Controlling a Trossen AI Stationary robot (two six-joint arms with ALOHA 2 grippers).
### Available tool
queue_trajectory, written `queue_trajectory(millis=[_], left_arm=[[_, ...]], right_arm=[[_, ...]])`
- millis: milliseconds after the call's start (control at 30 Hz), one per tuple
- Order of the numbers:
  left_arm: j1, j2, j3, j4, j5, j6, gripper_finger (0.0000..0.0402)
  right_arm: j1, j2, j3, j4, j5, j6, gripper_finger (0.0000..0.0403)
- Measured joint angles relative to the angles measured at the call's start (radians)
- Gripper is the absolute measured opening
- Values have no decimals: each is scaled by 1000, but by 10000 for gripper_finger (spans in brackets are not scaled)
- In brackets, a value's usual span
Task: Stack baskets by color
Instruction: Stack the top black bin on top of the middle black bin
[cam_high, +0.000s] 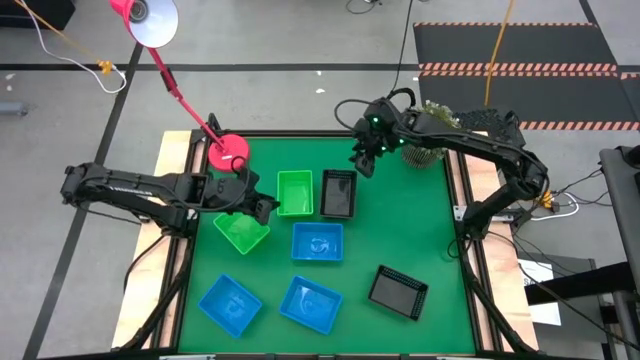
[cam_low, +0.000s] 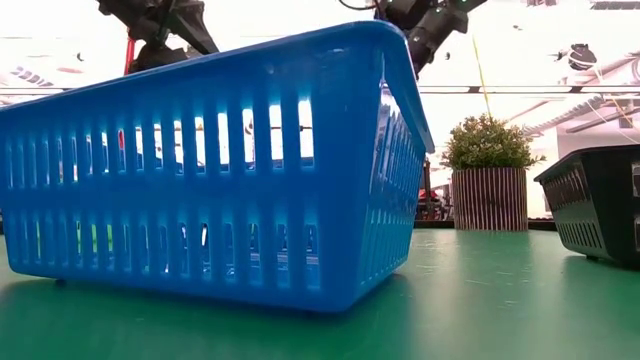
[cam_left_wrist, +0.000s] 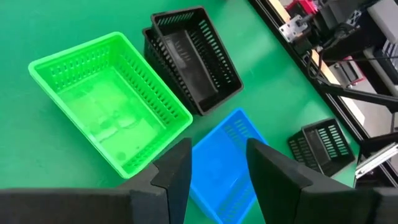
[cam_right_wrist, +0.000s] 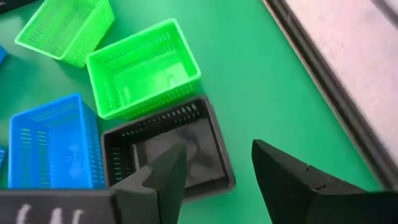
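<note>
We see a green worktop from above. The left gripper, jaws spread and empty, hovers beside a green basket near the centre. The right gripper, jaws also spread and empty, hangs just beyond nested black baskets. Three blue baskets and another black basket sit nearer us.

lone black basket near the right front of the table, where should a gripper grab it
Probably one long rim wall of the black basket, from straight above: it sits upright and open-topped, apart from the others, turned askew to the table edge, so the gripper should turn to match.
</note>
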Motion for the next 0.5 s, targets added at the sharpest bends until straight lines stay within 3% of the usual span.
queue_trajectory(millis=[200,500], left_arm=[[-23,0,0,-13,-32,0,154],[-30,0,0,-41,-37,0,154]], right_arm=[[16,5,-34,24,1,52,125],[12,7,-238,229,-2,76,23]])
